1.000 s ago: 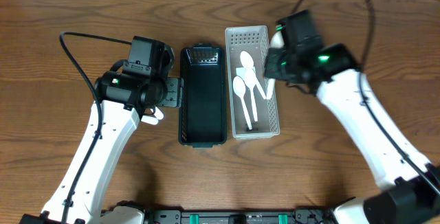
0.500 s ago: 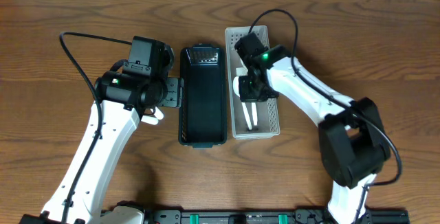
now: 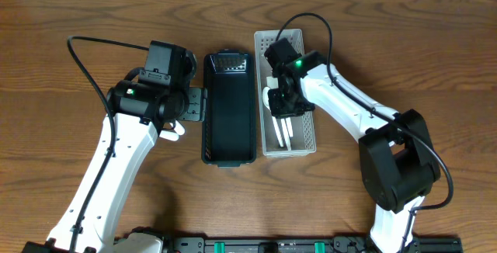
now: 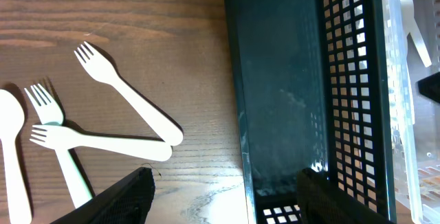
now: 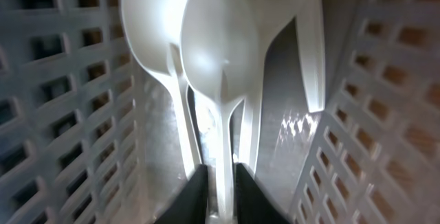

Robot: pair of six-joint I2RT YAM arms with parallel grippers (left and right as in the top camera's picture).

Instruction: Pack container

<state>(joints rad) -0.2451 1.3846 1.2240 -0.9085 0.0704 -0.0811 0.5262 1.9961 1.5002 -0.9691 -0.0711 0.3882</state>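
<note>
Down inside the white basket (image 3: 308, 140), the right gripper (image 5: 220, 183) has its jaws slightly open around the handle of the top spoon (image 5: 220, 66), with other spoons (image 5: 155, 38) crowded beneath and lattice walls close on both sides. The left gripper (image 4: 227, 189) hangs with jaws spread across a wall of the black basket (image 3: 229, 113); three forks (image 4: 130, 97) lie loose on the desk (image 3: 78, 12) beside it.

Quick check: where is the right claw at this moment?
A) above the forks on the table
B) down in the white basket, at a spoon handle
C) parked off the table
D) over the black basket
B: the right claw sits inside the white basket, slightly open around the handle of a white spoon.
</note>
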